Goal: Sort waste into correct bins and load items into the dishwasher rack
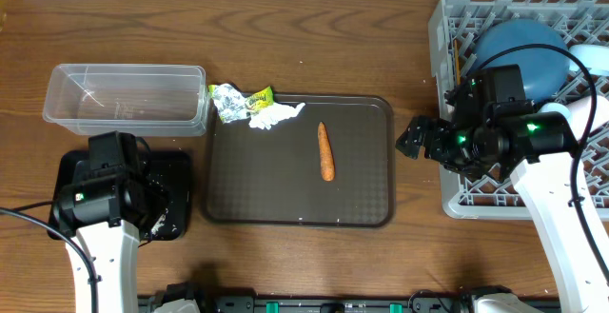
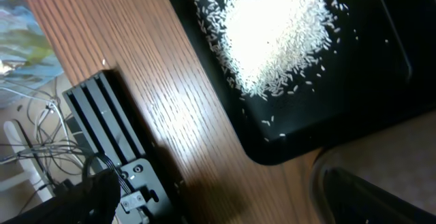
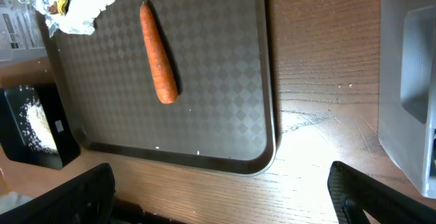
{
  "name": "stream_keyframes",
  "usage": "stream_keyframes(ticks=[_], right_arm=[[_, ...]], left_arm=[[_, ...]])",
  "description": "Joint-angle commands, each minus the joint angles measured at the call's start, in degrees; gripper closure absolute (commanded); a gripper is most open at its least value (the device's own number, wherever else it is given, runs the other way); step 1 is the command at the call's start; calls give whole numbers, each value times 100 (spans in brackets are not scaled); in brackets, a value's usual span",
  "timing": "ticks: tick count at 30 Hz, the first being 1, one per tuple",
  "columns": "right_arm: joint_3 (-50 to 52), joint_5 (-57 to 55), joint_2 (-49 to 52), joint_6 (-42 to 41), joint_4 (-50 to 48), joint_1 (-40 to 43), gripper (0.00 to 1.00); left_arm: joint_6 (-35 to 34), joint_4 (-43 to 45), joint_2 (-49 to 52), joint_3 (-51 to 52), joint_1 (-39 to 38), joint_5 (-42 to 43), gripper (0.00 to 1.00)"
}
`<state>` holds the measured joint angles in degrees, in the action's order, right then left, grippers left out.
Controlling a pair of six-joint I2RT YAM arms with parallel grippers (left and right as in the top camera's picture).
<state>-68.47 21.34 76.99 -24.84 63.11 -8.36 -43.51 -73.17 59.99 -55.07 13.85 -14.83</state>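
White rice [image 2: 279,33] lies heaped in the black tray [image 2: 381,81], which sits at the lower left [image 1: 176,175] in the overhead view. My left gripper [image 2: 218,210] is open and empty above that tray. The clear tub [image 1: 124,94] stands behind it. The orange carrot [image 1: 325,151], the crumpled wrapper [image 1: 230,99] and the white tissue [image 1: 276,115] lie on the brown serving tray [image 1: 371,208]. My right gripper [image 3: 225,203] is open and empty over bare table between that tray and the grey rack [image 1: 476,199]. The dark-blue bowl [image 1: 523,47] and a wooden chopstick [image 1: 455,56] are in the rack.
A pale blue-white item [image 1: 595,61] sits at the rack's far right edge, partly cut off. The right wrist view shows the carrot [image 3: 158,54], the tissue [image 3: 85,3], the rack wall [image 3: 409,81] and the rice tray [image 3: 34,125]. A black arm mount [image 2: 109,129] stands at the table's front edge.
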Motion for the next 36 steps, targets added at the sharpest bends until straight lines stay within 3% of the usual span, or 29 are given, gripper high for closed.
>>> stream_keyframes(ticks=[1,9,14,20,26,29,32,36], right_arm=[[28,-17,28,-39,-13,-72,1],[28,-17,28,-39,-13,-72,1],[28,-17,28,-39,-13,-72,1],[28,-17,28,-39,-13,-72,1],[28,-17,28,-39,-13,-70,1],[28,-17,28,-39,-13,-72,1],[28,-17,28,-39,-13,-70,1],[28,-17,28,-39,-13,-70,1]], left_arm=[[-9,-11,-9,-66,28,-304,2],[-11,-2,-9,-66,28,-284,2],[-33,741,-9,-66,28,-186,2],[-31,1191,-9,-66,28,2426,2],[260,1014,-7,-66,15,4229,2],[752,1097,4,-66,-177,4793,2],[1283,1073,48,-66,-612,4846,2],[1346,1224,160,-66,-1517,4852,2]])
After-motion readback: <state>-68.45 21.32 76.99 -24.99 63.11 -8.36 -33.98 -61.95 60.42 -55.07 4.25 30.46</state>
